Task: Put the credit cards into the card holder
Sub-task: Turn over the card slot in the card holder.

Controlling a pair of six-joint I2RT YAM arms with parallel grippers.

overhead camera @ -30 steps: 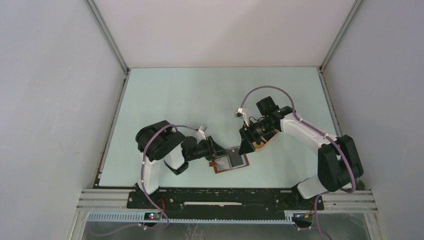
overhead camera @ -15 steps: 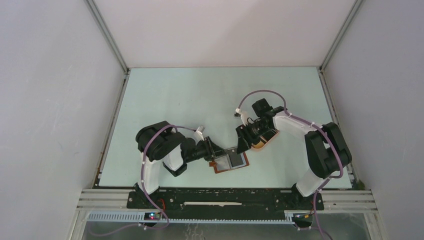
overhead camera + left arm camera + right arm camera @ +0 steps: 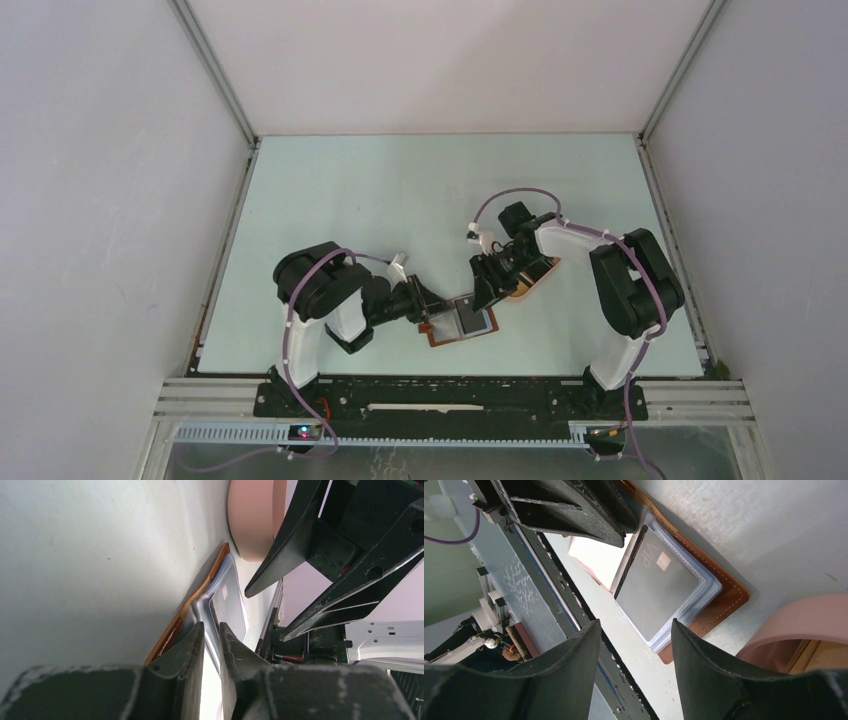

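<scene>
The reddish-brown card holder (image 3: 462, 325) lies open on the table near the front edge, its clear sleeves facing up. A dark card marked VIP (image 3: 659, 587) sits in the top sleeve. My left gripper (image 3: 425, 305) is at the middle of the holder's back edge, its jaws closed on the edge of a clear sleeve (image 3: 220, 600), seen between my fingertips in the left wrist view (image 3: 211, 627). My right gripper (image 3: 488, 290) hovers open and empty just above the holder's right side (image 3: 635, 624). The holder's leather cover (image 3: 724, 600) shows under the sleeves.
The pink oval tray (image 3: 535, 278) stands right behind the holder, under the right wrist. Something tan-orange (image 3: 811, 655) lies inside it. The tray also shows in the left wrist view (image 3: 250, 520). The black front rail (image 3: 450, 395) runs close by.
The right arm has folded in; its elbow swung left and back, and its gripper shifted slightly toward the holder. The left gripper and the holder have not moved.
</scene>
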